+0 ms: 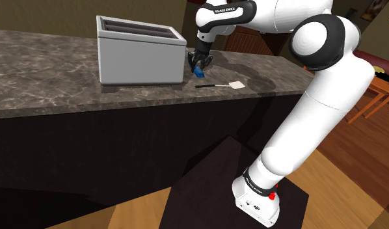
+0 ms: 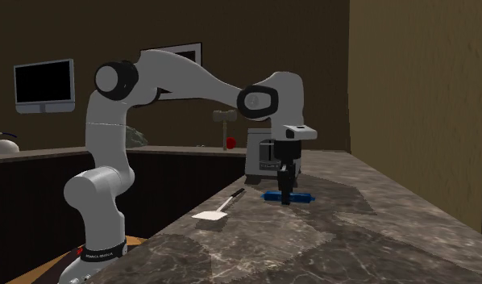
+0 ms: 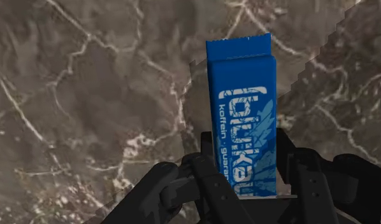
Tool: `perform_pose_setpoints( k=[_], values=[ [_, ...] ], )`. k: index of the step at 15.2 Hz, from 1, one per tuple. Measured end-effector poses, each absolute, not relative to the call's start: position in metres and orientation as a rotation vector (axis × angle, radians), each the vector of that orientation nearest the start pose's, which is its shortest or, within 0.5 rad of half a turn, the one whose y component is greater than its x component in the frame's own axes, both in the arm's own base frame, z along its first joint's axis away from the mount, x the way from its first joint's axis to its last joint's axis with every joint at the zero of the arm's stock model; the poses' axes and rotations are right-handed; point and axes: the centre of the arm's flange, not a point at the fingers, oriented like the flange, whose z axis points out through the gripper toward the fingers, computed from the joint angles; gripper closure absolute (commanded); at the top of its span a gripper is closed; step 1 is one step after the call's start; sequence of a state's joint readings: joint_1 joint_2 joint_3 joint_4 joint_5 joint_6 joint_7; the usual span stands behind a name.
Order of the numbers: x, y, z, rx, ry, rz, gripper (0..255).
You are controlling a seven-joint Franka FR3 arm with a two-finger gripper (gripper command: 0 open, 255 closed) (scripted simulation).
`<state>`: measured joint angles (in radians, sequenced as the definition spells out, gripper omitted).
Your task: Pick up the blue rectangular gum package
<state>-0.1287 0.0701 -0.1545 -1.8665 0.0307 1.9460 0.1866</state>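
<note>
The blue rectangular gum package lies flat on the dark marbled counter, with white lettering on its face. My black gripper is down over about the middle of it, and both fingers press against the package's long sides, so it is shut on the package. In the shoulder view the gripper stands just right of the grey box, with a bit of blue package showing under it. In the second exterior view the package rests on the counter, sticking out on both sides of the gripper.
A grey box-shaped appliance with slots on top stands close beside the gripper. A white spatula with a thin dark handle lies nearer the counter's front edge. The counter surface extends away towards the shoulder view's left.
</note>
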Motion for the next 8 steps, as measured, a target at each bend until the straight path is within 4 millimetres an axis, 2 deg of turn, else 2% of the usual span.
perform_pose_setpoints(
  k=[8],
  values=[
    [0.5596, -0.1565, 0.4773, -3.033, 0.738, -0.016, 255]
  ],
)
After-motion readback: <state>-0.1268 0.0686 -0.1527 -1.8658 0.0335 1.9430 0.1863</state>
